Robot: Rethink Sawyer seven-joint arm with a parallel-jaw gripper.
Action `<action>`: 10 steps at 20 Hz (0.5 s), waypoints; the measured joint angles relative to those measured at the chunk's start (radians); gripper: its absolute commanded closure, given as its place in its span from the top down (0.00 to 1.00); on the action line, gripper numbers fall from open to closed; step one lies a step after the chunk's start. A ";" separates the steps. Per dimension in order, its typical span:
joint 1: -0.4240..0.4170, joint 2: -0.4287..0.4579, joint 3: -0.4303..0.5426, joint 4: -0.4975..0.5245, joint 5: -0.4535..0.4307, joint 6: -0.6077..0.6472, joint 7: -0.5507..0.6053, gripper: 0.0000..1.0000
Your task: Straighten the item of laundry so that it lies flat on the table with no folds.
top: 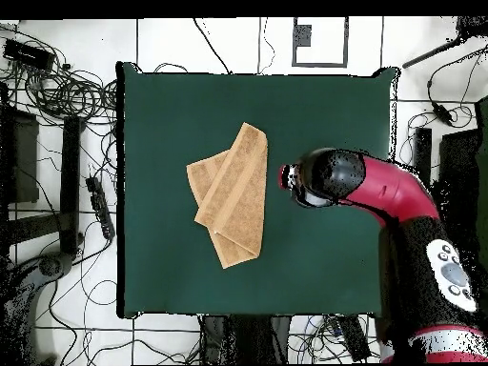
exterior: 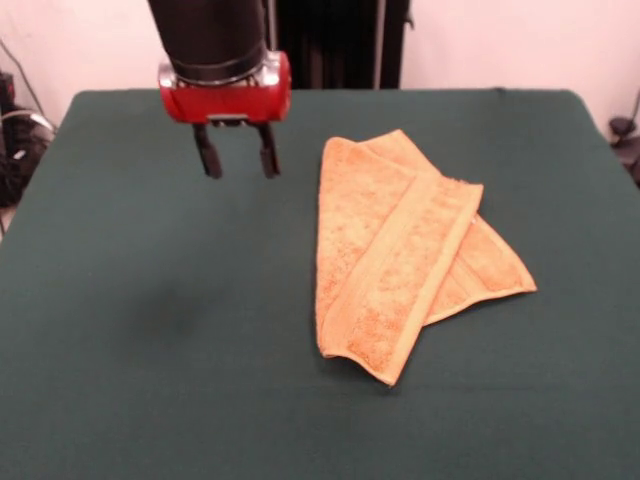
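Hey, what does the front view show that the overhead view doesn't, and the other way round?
Only the front view shows the pincer itself: two dark fingers hanging apart above the table, beside the towel and not touching it. Only the overhead view shows the whole red arm bending back to its base, plus the tangled cables on the floor around the table. Both show the orange towel folded over itself on the green table.
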 measured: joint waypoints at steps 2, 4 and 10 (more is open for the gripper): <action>0.015 0.011 -0.012 -0.010 0.006 0.000 0.014 1.00; 0.040 0.028 -0.032 -0.030 0.018 0.000 0.042 1.00; 0.088 0.062 -0.065 -0.069 0.050 0.000 0.082 1.00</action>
